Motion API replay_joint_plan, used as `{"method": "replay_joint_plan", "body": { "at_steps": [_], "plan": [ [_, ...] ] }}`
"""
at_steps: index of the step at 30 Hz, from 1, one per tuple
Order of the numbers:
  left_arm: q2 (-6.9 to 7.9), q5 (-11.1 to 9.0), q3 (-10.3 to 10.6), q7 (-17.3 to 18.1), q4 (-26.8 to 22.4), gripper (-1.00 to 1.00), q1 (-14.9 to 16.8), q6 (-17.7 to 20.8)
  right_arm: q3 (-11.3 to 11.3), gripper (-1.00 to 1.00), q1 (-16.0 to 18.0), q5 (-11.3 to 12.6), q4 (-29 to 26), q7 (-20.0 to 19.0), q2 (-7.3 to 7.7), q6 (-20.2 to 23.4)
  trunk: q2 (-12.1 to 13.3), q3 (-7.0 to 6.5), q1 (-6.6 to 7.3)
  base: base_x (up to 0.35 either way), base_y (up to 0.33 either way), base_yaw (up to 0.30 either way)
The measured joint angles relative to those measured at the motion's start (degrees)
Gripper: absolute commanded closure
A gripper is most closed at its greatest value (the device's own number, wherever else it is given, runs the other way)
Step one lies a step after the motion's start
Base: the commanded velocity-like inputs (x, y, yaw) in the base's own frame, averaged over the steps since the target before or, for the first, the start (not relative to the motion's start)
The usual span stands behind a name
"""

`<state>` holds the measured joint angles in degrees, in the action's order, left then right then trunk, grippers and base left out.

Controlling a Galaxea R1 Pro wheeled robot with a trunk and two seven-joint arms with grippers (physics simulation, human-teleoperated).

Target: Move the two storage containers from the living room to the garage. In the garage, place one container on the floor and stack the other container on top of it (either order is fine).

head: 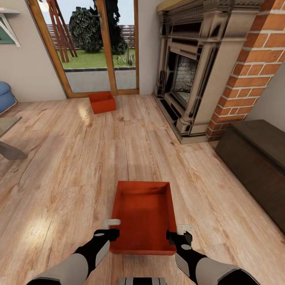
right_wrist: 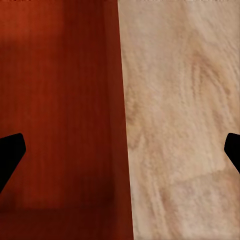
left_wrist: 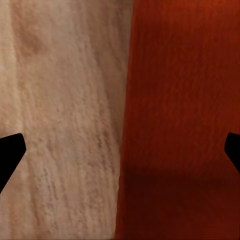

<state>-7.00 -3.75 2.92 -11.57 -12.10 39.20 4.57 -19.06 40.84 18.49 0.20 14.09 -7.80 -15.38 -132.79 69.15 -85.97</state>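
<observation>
Head view: left gripper (head: 112, 228) and right gripper (head: 179, 233) spread wide astride side walls of near storage container (head: 144, 215) (nothing clamped), well short of fireplace (head: 194, 67); second container (head: 102, 102) beside glass doors (head: 89, 43), left of fireplace

Light wood-plank floor (head: 79, 158), living room. Near storage container (head: 144, 215) lower centre of frame; second storage container (head: 102, 102) upper left centre, by glass doors. Dark wooden chest (head: 257, 162) right edge.
</observation>
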Motion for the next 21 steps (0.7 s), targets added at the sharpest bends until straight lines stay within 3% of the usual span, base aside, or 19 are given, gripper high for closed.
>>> {"method": "replay_joint_plan", "body": {
  "at_steps": [13,17,21],
  "plan": [
    [0.83,0.1,0.1,-0.1,0.0,-1.0,0.0,0.0,0.0,-1.0,0.0,-0.4,0.0,-2.4,0.21,0.1,0.0,0.0,0.0,0.0,0.0,0.0],
    [0.84,0.1,0.1,-0.1,0.1,-1.0,0.0,0.0,-0.1,-1.0,0.0,-4.6,0.1,-2.4,0.13,0.1,0.0,0.0,0.0,0.0,0.0,0.0],
    [0.84,0.0,0.1,-0.1,0.0,-1.0,0.0,0.0,0.0,-1.0,0.0,-5.7,0.1,-2.4,0.1,0.0,0.0,0.0,0.0,0.0,0.0,0.0]
  ]
}}
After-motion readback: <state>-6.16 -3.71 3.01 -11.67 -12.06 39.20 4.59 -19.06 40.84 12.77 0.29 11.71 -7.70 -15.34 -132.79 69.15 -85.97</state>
